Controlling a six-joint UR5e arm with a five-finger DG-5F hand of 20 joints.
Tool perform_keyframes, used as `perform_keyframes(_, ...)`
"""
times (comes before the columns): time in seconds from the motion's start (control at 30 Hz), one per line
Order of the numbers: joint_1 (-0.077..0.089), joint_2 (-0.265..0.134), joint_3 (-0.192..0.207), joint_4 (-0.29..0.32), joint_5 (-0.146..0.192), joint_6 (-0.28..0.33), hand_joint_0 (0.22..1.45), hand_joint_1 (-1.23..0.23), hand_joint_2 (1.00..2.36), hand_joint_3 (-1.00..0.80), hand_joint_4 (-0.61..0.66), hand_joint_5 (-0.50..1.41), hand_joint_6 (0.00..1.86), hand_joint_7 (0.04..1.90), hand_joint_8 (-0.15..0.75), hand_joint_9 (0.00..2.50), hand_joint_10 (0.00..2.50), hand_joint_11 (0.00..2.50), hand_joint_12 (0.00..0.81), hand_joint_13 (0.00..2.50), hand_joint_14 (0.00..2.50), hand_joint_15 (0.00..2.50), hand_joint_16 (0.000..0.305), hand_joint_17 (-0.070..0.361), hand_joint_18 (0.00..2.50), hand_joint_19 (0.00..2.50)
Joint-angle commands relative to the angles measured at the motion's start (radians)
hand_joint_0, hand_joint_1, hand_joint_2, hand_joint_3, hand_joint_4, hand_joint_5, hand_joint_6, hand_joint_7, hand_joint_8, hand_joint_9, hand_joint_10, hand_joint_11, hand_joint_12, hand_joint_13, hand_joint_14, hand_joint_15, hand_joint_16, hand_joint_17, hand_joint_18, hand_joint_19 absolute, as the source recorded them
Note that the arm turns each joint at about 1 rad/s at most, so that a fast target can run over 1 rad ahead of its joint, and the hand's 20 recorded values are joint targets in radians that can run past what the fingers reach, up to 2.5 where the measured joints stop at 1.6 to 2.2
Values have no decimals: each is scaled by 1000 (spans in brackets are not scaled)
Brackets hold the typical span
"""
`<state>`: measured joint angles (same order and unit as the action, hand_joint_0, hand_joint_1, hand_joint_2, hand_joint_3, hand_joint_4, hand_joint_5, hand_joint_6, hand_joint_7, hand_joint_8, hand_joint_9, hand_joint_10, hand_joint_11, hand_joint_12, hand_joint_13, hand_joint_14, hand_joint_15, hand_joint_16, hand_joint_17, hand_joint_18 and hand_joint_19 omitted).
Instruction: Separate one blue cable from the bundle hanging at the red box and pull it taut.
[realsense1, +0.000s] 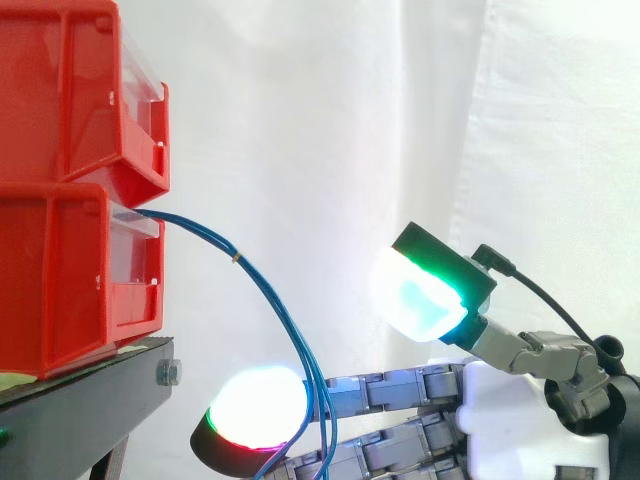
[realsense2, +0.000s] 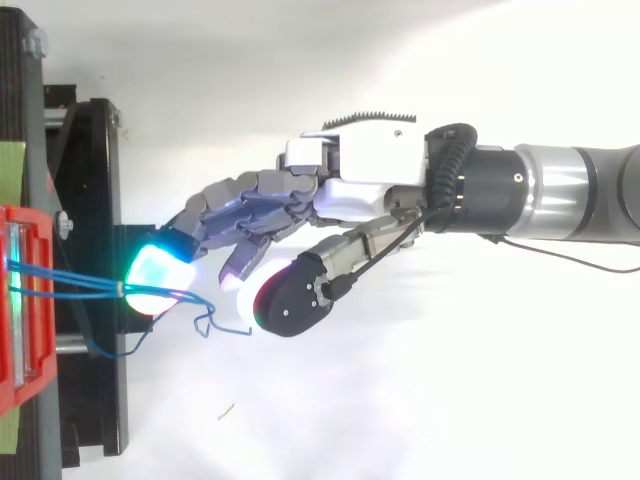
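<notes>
A bundle of thin blue cables (realsense1: 235, 255) leaves the lower red bin (realsense1: 60, 280) and arcs down to the right. It hangs past the fingers of my hand (realsense1: 500, 410), which reaches in from the right. The fingers lie nearly straight; one fingertip (realsense1: 255, 410) glows white just left of the strands. The thumb (realsense1: 415, 295) stands apart above and right of them. From above, the cables (realsense2: 70, 280) run from the red bin (realsense2: 20, 310) to the cyan fingertip (realsense2: 155, 275), and a loose loop lies near the thumb (realsense2: 285, 300). No strand is pinched.
A second red bin (realsense1: 70, 90) is stacked on the lower one, both on a black stand (realsense1: 90, 400). A white curtain hangs behind. The arm (realsense2: 560, 190) comes in from the right.
</notes>
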<state>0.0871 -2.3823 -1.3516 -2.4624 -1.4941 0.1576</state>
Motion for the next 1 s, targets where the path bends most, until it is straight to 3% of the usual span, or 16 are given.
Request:
perform_keyframes(0.0,0,0,0,5,2,-9,552,-599,1000,-500,264,-221,502,702,320,356,2,38,386,434,5,165,51,116,562,447)
perform_keyframes(0.27,2,-31,9,46,3,-18,553,-598,1000,-500,265,-220,502,702,321,360,0,35,386,443,5,171,51,115,569,446)
perform_keyframes(0.63,-1,-31,31,51,-11,-16,576,-616,1000,-500,266,-213,502,716,318,371,0,38,379,457,5,170,50,112,569,446)
perform_keyframes(0.97,-4,-31,48,51,-20,34,614,-666,1003,-446,282,-192,502,807,317,401,1,56,372,507,6,186,48,108,619,458)
